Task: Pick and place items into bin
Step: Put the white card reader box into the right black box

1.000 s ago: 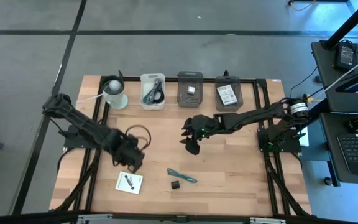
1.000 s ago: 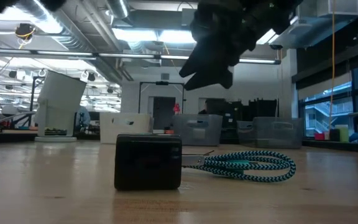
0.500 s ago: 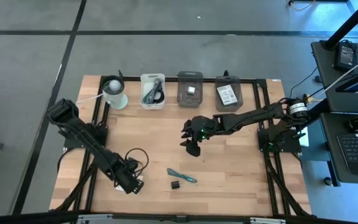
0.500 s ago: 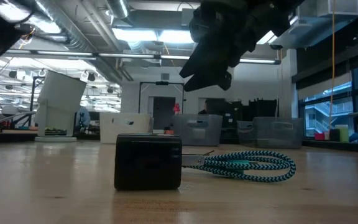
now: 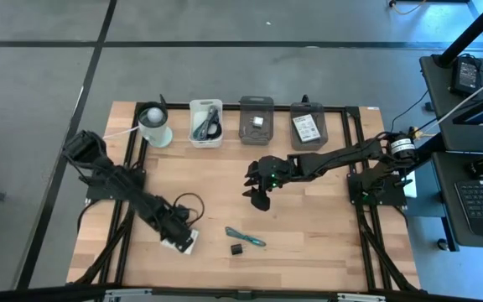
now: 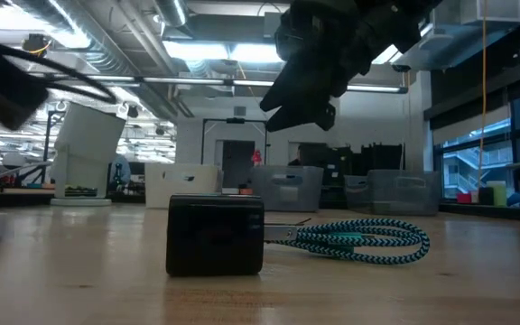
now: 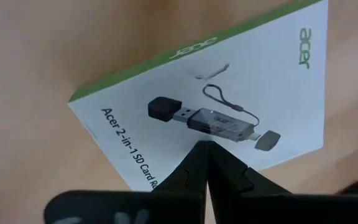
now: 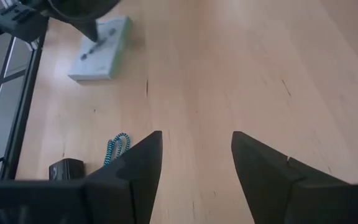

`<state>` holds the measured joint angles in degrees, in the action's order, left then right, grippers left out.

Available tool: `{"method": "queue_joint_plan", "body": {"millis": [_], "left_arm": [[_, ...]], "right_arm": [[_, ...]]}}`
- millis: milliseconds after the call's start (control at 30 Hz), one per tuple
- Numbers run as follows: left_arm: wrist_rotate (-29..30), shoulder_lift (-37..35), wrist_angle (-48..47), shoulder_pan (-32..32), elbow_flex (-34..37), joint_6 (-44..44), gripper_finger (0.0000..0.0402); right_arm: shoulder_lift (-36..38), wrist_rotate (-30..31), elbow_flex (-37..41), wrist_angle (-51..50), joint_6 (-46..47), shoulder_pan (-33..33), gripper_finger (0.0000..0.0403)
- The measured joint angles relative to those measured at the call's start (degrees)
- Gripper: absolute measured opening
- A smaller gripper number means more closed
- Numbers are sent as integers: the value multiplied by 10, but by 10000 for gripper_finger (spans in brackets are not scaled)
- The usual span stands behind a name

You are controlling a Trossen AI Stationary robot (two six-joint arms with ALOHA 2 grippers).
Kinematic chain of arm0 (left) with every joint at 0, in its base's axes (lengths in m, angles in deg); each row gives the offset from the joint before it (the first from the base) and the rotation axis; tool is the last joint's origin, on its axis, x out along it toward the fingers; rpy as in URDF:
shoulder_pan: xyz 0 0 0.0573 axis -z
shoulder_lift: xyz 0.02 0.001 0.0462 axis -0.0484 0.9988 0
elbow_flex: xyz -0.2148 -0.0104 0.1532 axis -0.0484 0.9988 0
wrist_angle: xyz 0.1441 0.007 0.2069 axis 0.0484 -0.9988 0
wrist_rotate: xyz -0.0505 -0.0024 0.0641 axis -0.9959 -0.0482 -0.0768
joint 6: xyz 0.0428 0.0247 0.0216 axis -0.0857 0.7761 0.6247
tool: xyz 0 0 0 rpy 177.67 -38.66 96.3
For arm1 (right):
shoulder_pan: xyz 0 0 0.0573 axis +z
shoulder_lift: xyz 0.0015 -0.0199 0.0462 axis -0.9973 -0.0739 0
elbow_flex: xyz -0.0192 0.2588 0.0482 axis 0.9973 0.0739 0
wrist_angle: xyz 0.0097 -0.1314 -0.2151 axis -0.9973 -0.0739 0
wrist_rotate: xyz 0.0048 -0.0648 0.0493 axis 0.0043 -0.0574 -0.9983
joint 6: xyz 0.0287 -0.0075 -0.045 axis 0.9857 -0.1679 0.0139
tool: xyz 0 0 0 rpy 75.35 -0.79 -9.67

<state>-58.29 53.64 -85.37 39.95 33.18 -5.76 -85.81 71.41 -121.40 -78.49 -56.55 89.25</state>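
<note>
A white card-reader box (image 7: 229, 81) lies flat on the table near its front-left part (image 5: 186, 245). My left gripper (image 7: 207, 146) is shut and points down at the box's printed top face (image 5: 179, 230). A teal braided cable (image 5: 246, 237) and a tiny black block (image 5: 237, 249) lie on the wood to the right of the box; the low view shows them as block (image 6: 215, 235) and cable (image 6: 359, 239). My right gripper (image 5: 254, 195) hangs open above the table's middle, holding nothing (image 8: 194, 162). My left gripper's shut fingertips (image 7: 197, 155) stand over the picture on the box's top face (image 7: 185, 118), coming from above. Whether they touch it I cannot tell. The box lies flat on the table.
Along the far edge stand a white round container (image 5: 153, 126), a white bin with a black cable (image 5: 206, 123) and two clear bins (image 5: 257, 117) (image 5: 307, 126). A black cable loop (image 5: 191, 204) sits beside the left gripper. Bare wood lies between the two arms.
My left gripper has moved toward the near edge and come down over the white box, then drawn back a little toward the far edge, uncovering part of the box. The black cable loop has travelled with it. The right arm has kept still.
</note>
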Motion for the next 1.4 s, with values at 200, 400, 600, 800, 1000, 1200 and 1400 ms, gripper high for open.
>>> {"method": "queue_joint_plan", "body": {"millis": [200,400,600,800,1000,1200,1400], "left_arm": [[47,-6,-16,-91,1,154,2],[79,-23,-19,-176,3,291,2],[117,-62,-27,-242,6,366,2],[142,-128,-22,-256,5,318,2],[258,-215,-23,-207,4,171,2],[370,-264,-66,-118,3,48,2],[381,-251,-143,-47,3,-114,3]], "right_arm": [[-2,0,0,6,13,0,196],[-32,0,0,24,33,0,196],[-60,0,0,39,72,-2,196],[-61,-32,0,67,101,-26,196],[-62,-77,-42,62,88,-69,196],[-93,-81,-168,-53,36,-89,196],[-193,-114,-303,-187,20,-98,196]]}}
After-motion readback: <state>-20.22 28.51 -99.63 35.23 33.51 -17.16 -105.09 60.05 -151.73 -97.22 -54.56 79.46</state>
